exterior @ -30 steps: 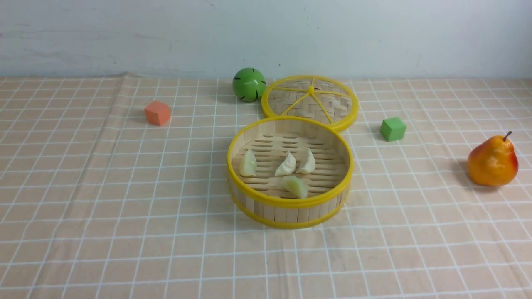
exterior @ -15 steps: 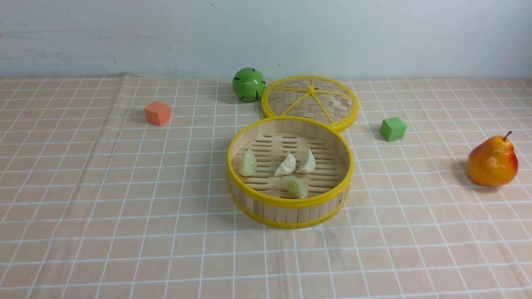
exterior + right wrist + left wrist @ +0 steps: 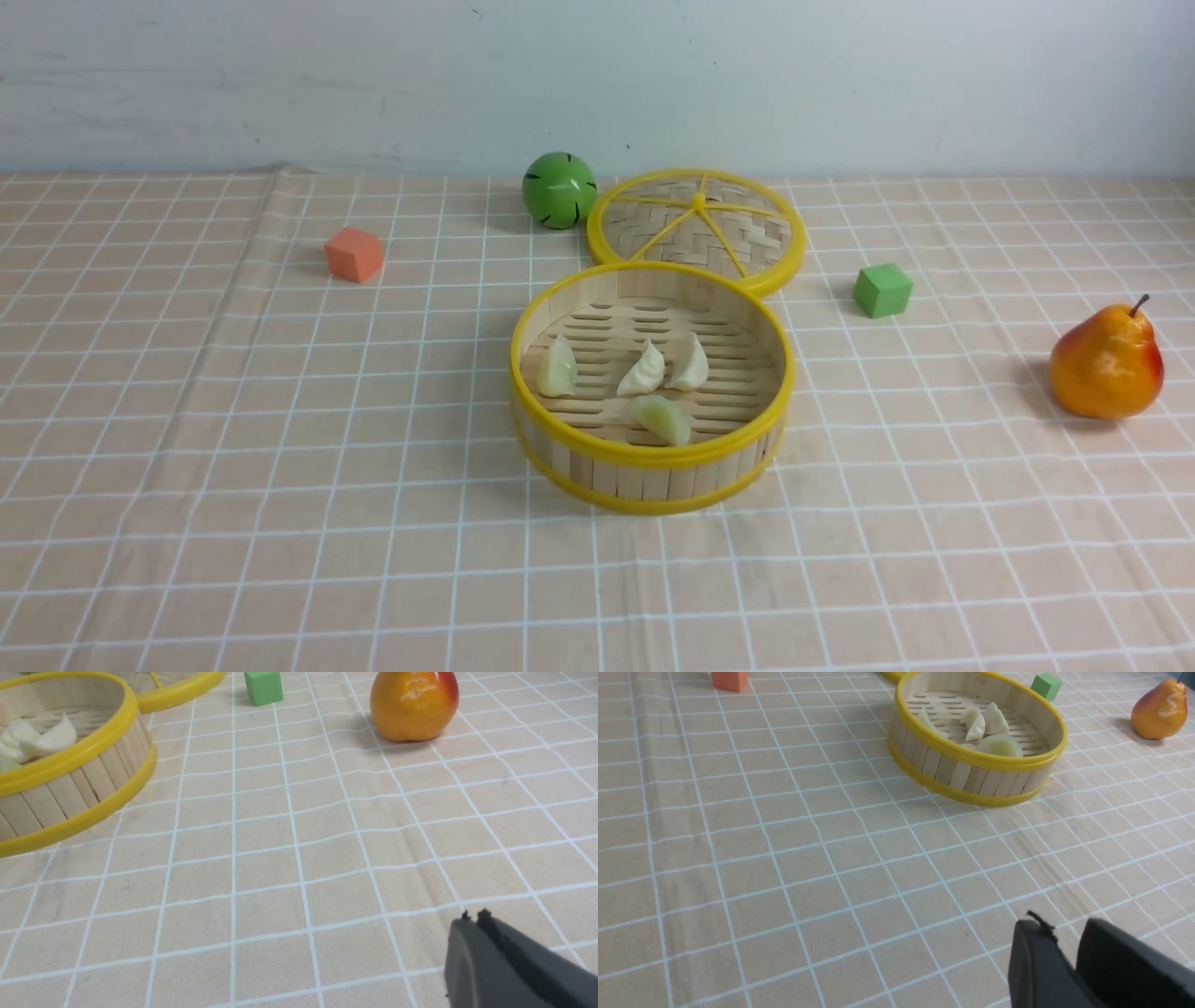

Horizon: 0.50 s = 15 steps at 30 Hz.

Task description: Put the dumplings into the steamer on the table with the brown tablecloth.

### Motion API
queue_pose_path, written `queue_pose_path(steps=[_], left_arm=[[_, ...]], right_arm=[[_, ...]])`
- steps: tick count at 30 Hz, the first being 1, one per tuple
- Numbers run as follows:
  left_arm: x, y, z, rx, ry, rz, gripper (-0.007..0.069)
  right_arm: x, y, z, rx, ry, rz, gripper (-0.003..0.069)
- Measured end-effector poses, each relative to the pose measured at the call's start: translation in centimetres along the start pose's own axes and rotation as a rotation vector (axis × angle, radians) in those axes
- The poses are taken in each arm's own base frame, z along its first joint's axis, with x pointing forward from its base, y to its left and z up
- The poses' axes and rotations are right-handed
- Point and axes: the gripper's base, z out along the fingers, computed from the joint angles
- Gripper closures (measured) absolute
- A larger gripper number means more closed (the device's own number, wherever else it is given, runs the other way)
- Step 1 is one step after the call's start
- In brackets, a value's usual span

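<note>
At the upper left of the front view we see an orange cube point(image 3: 354, 254) alone on the brown tablecloth point(image 3: 233, 448) that covers the table point(image 3: 980, 560). Toward the upper middle a green ball point(image 3: 558, 189) sits just beside a flat woven lid point(image 3: 695, 229), and the lid's near edge is overlapped by the far rim of the steamer point(image 3: 651, 467), which stands in the middle of the frame. All four dumplings point(image 3: 644, 371) lie on its slatted floor: a greenish one point(image 3: 557, 367) at the left, two white ones side by side in the centre, and another greenish one point(image 3: 661, 418) close to the near wall. Right of the lid we see a green cube point(image 3: 881, 289), and at the far right edge a pear point(image 3: 1107, 362) stands upright, well apart from the rest. Neither arm appears in the front view. In the left wrist view, our left pincer point(image 3: 1066, 956) shows at the lower right corner, its two dark fingers spread by a narrow gap with nothing between them, above bare cloth and well short of the steamer at the top of that frame. In the right wrist view, our right pincer point(image 3: 473, 918) sits at the lower right corner with its tips pressed together and nothing in them, the steamer at the upper left and the pear at the top.
</note>
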Motion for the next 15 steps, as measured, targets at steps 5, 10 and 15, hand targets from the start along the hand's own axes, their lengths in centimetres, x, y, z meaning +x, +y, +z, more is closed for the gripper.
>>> queue_pose_path(steps=[5, 10, 15], left_arm=[[0.0, 0.0, 0.6, 0.009, -0.055, -0.002, 0.0484], [0.0, 0.6, 2.3, -0.057, -0.278, 0.003, 0.0581], [1.3, 2.0, 3.8, -0.213, -0.442, -0.004, 0.0638]], right_arm=[[0.0, 0.0, 0.0, 0.0, 0.0, 0.0, 0.0664], [0.0, 0.0, 0.0, 0.0, 0.0, 0.001, 0.0663], [0.0, 0.0, 0.0, 0.0, 0.0, 0.001, 0.066]])
